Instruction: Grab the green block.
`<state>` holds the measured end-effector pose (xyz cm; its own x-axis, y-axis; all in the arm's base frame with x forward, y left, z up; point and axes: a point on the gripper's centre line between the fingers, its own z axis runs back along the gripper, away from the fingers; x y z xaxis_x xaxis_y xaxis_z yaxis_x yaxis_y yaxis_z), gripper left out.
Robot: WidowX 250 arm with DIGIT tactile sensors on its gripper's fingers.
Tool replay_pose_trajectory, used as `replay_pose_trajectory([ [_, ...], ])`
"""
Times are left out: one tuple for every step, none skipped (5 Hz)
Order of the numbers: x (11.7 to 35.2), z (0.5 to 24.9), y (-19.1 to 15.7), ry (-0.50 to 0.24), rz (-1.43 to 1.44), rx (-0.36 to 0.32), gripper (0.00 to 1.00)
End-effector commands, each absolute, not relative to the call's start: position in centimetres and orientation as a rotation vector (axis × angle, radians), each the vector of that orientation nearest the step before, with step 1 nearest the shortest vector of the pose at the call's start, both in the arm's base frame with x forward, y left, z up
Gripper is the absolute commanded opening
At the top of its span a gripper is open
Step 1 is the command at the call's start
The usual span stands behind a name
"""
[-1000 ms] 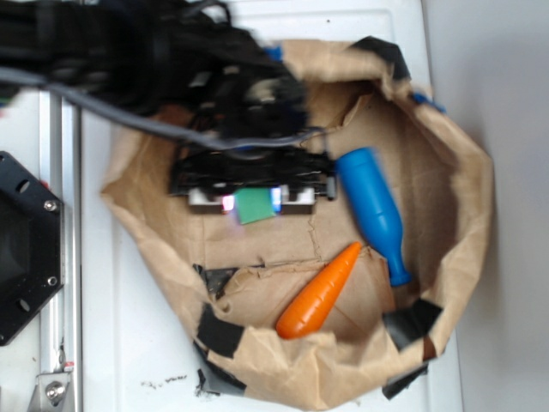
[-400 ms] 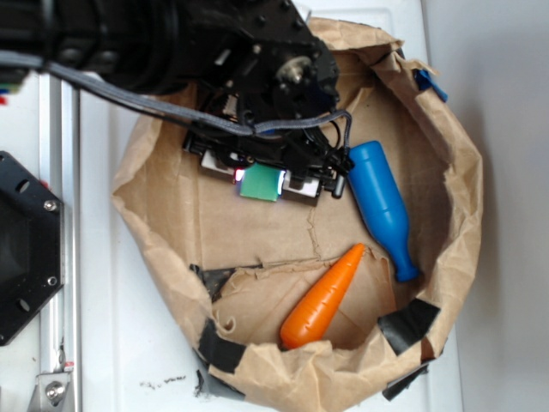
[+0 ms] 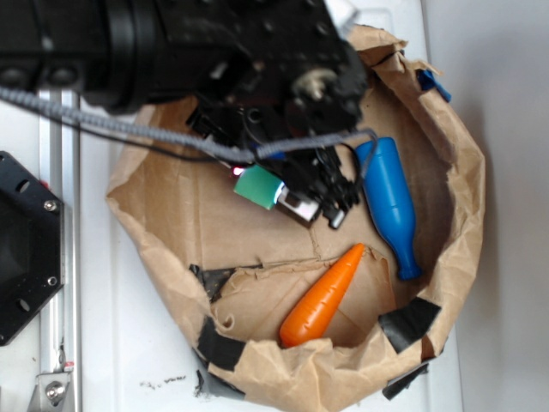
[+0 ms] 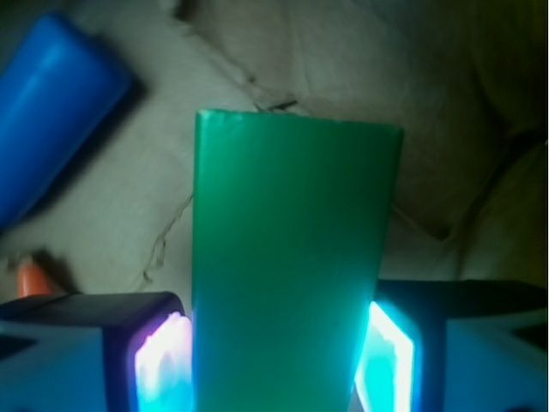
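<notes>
A white counter (image 3: pixel 129 343) carried a crumpled brown paper bag (image 3: pixel 463 215), its rim rolled down and patched with black tape. Inside it, toward the far left, the green block (image 4: pixel 292 257) sat pinched between the two lit pads (image 4: pixel 159 365) of the hand (image 3: pixel 273 193) — closed on the block's long sides, with most of its length sticking out beyond them. It looked rigid, light and smooth-faced, so a hold across the narrow width seemed right, though slippage was possible. To the right lay a blue bottle-shaped toy (image 3: pixel 390 202); nearer, an orange carrot (image 3: pixel 322 296) rested on the paper — both apart from the block.
</notes>
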<state>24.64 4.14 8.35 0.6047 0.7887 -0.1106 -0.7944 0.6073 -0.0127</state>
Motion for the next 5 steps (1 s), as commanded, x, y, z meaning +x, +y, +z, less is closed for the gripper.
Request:
replay_pose_trajectory([
  [24.7,11.2,2.5,-0.066,0.611,-0.007,0.00],
  [24.5,11.9,2.3,-0.110,0.485,-0.018,0.00],
  [24.7,12.6,2.4,-0.140,0.436,-0.021,0.00],
  [25.2,13.6,2.9,-0.110,0.437,-0.033,0.00],
  [25.2,14.7,3.2,-0.091,0.437,-0.038,0.00],
])
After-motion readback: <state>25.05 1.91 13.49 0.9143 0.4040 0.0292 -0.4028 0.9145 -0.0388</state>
